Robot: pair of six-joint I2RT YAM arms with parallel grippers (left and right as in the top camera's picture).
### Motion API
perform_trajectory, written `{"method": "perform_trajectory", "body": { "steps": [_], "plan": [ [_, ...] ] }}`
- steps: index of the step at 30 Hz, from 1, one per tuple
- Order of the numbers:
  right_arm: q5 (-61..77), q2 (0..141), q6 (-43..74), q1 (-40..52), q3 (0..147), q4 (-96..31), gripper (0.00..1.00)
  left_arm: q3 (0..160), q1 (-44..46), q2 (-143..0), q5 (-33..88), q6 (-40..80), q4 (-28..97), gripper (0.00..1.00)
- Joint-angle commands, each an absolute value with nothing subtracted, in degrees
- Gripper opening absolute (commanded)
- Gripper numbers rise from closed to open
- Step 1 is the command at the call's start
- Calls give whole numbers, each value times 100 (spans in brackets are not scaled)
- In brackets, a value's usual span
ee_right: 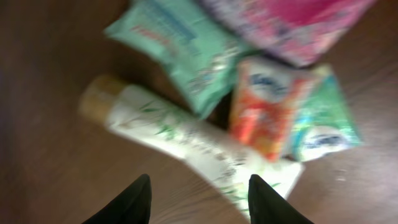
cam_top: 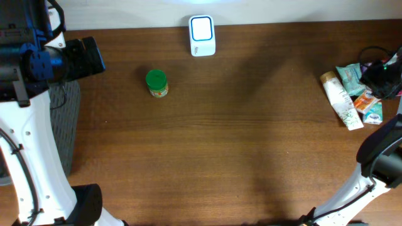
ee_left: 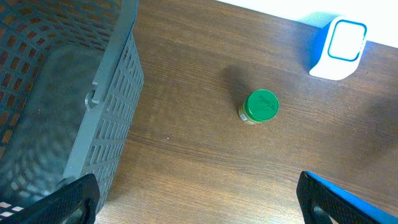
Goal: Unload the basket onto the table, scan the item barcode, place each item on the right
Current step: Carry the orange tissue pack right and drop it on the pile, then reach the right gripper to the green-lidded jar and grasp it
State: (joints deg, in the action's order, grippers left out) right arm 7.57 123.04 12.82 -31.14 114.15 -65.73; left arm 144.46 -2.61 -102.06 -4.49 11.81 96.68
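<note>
Overhead, the wooden surface [cam_top: 251, 157] is laid out for a pass across the barcode scanner [cam_top: 201, 36], which sits at the far edge in the middle with its window facing up, within reach of either arm. A green-lidded jar [cam_top: 156, 83] stands upright near it, to its left. A grey basket [cam_top: 66, 119] waits at the left edge, probably for finished goods. The stock is heaped at the right edge, where a white bottle [cam_top: 341, 100] lies on its side beside some packets, and the right hand [cam_top: 383, 75] hangs over that heap.

From the left wrist, the left hand [ee_left: 199, 205] is spread wide with nothing in it, high above the surface. The basket [ee_left: 62, 112] sits to one side below it. The jar [ee_left: 260, 106] and scanner [ee_left: 339, 46] are well apart from its fingers.

From the right wrist, the picture is blurred. The right hand [ee_right: 200, 202] has its fingers parted and grips nothing. It hovers just over the bottle [ee_right: 186, 140], which lies flat with its tan cap pointing away from the pile. A teal packet [ee_right: 180, 46] and an orange sachet [ee_right: 270, 115] crowd it. I would guess the bottle is the item to scan, since it lies outermost and is easiest to pinch across its body. No barcode is readable here.
</note>
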Motion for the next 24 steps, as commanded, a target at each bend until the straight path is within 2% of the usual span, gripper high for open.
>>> {"method": "perform_trajectory", "body": {
  "steps": [1, 2, 3, 4, 5, 8, 12, 16, 20, 24],
  "plan": [
    [1334, 11773, 1074, -2578, 11371, -6571, 47, 14462, -279, -10182, -410, 1212, 9671, 99],
    [1334, 11555, 1074, -2279, 11371, -6534, 50, 14462, -279, -10182, -410, 1214, 9671, 99],
    [1339, 11402, 1076, -1931, 11371, -6460, 62, 14462, -279, -10182, -410, 1214, 9671, 99],
    [1404, 11351, 1076, -1535, 11371, -6394, 85, 14462, -279, -10182, -410, 1212, 9671, 99],
    [1490, 11367, 1076, -1118, 11369, -6318, 99, 14462, -279, -10182, -410, 1212, 9671, 99],
    [1485, 11373, 1076, -102, 11369, -5787, 98, 14462, -279, -10182, -410, 1212, 9671, 99],
    [1487, 11404, 1118, 1240, 11369, -4073, 99, 14462, -279, -10182, -410, 1212, 9671, 99],
    [1459, 11767, 1118, 2064, 11369, -2943, 99, 14462, -279, -10182, -410, 1212, 9671, 99],
    [1433, 12726, 1070, 2893, 11369, -1844, 99, 14462, -279, -10182, -410, 1212, 9671, 99],
    [1431, 13255, 296, 3328, 11369, -1533, 99, 14462, -279, -10182, -410, 1212, 9671, 99]
  ]
}}
